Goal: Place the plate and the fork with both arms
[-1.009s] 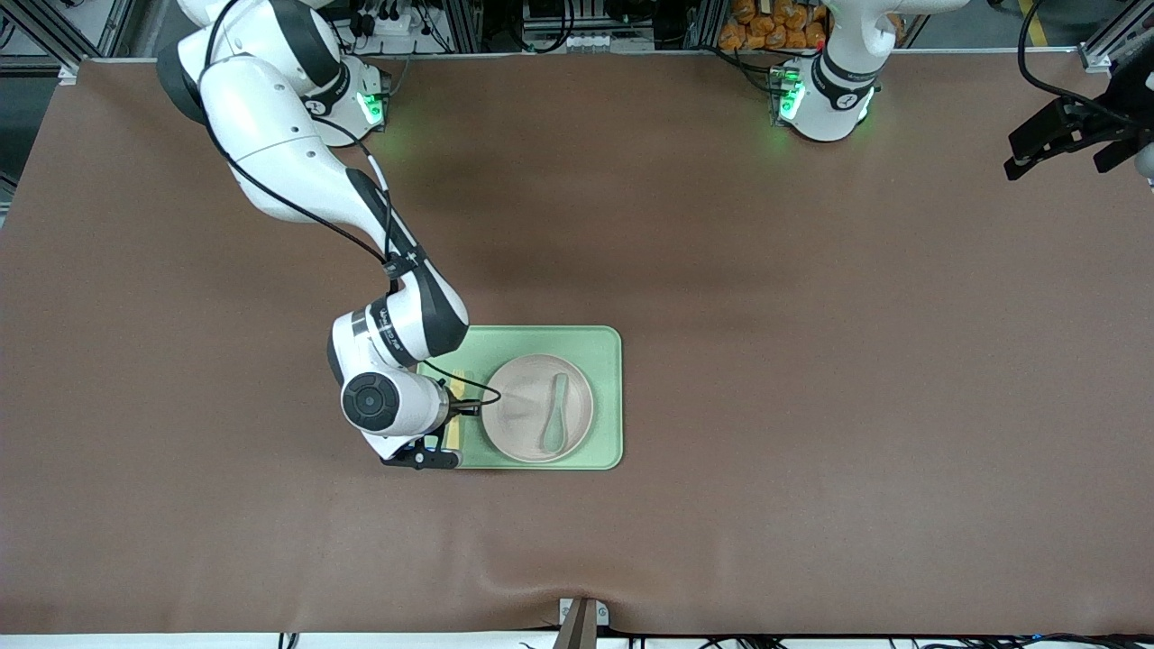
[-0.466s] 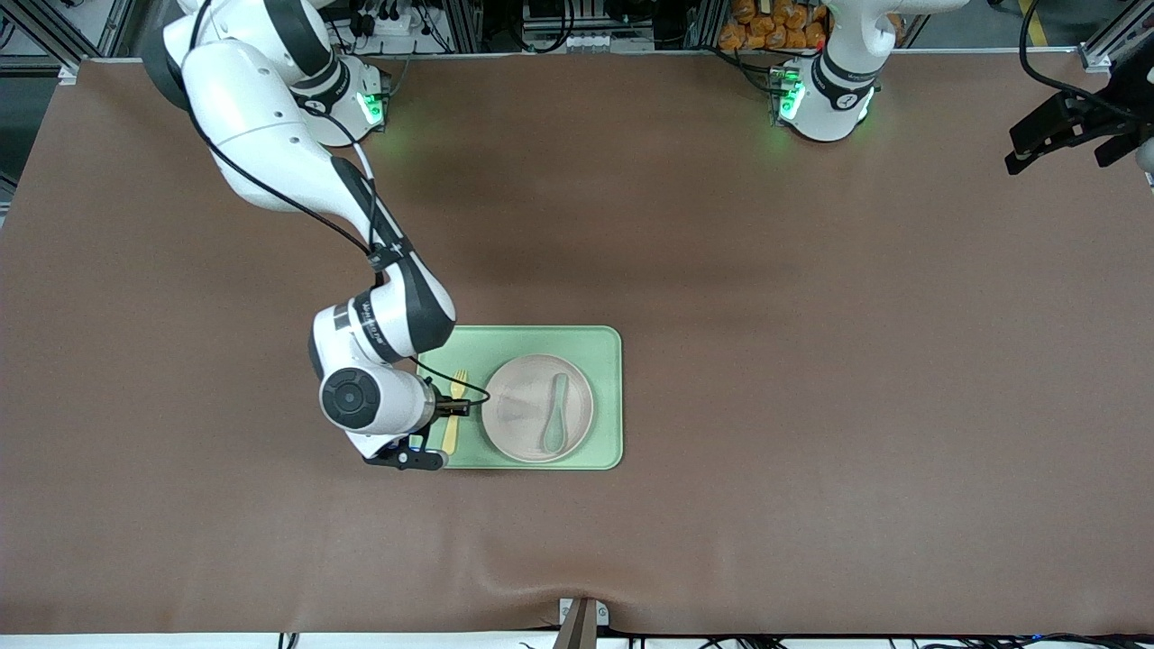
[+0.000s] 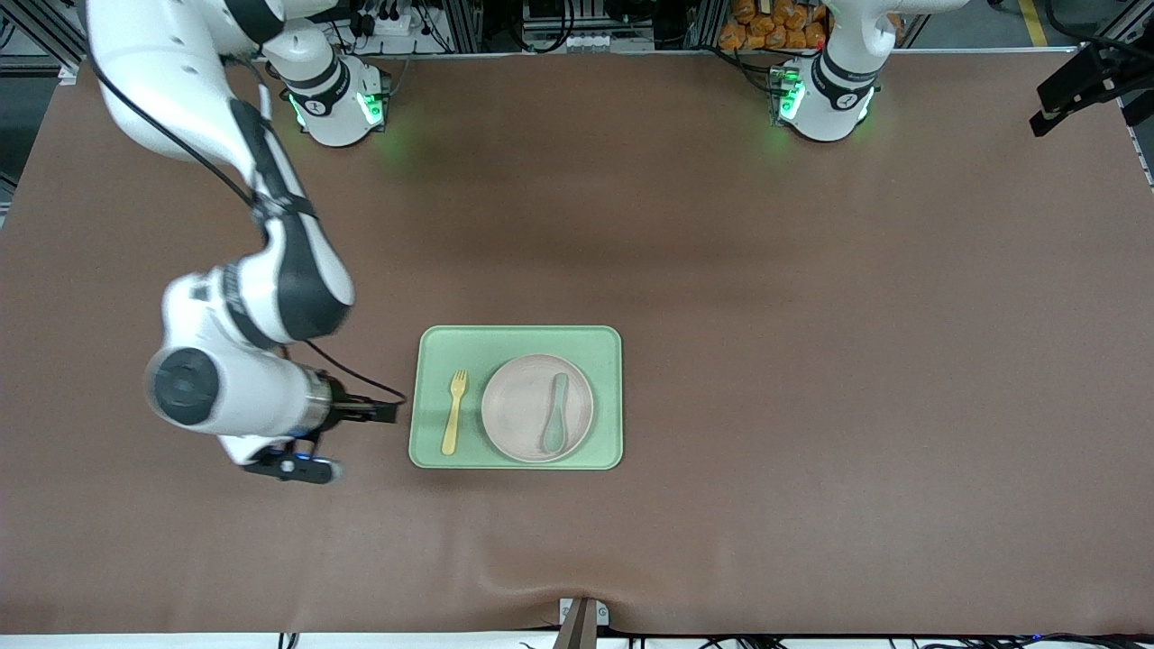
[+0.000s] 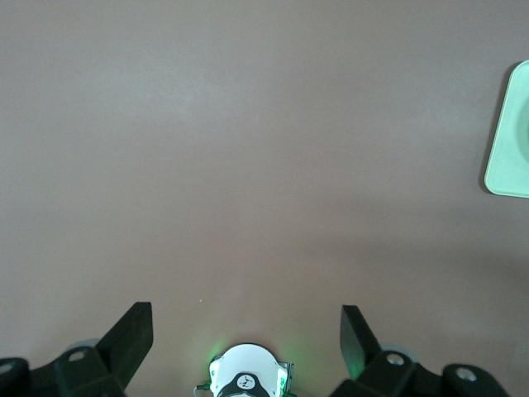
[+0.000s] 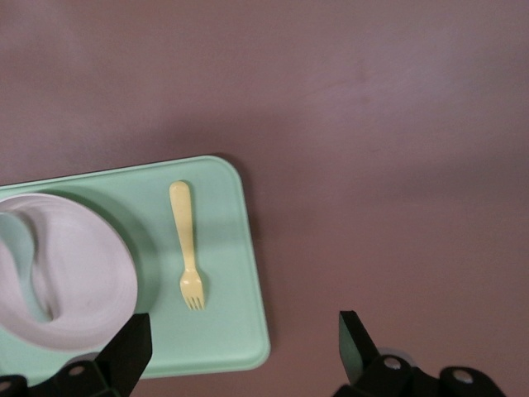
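The off-white plate [image 3: 523,407] lies on the light-green tray [image 3: 518,341]. The pale-yellow fork [image 3: 453,412] lies flat on the tray beside the plate, toward the right arm's end. My right gripper [image 3: 379,413] is open and empty, over the bare table just off the tray's edge at that end. In the right wrist view the fork [image 5: 188,252], the plate [image 5: 74,273] and the tray [image 5: 227,248] show ahead of my right gripper [image 5: 244,343]. My left gripper [image 3: 1046,122] is open and empty, and waits raised at the left arm's end of the table; it also shows in the left wrist view [image 4: 245,331].
A grey-green spoon [image 3: 554,413] lies on the plate. A brown mat [image 3: 811,361] covers the table. The left wrist view shows a corner of the tray [image 4: 508,141] and the left arm's base [image 4: 245,376].
My right gripper has let go of the fork on the tray and drawn back off the tray toward the right arm's end. My left gripper has moved farther toward the table's corner.
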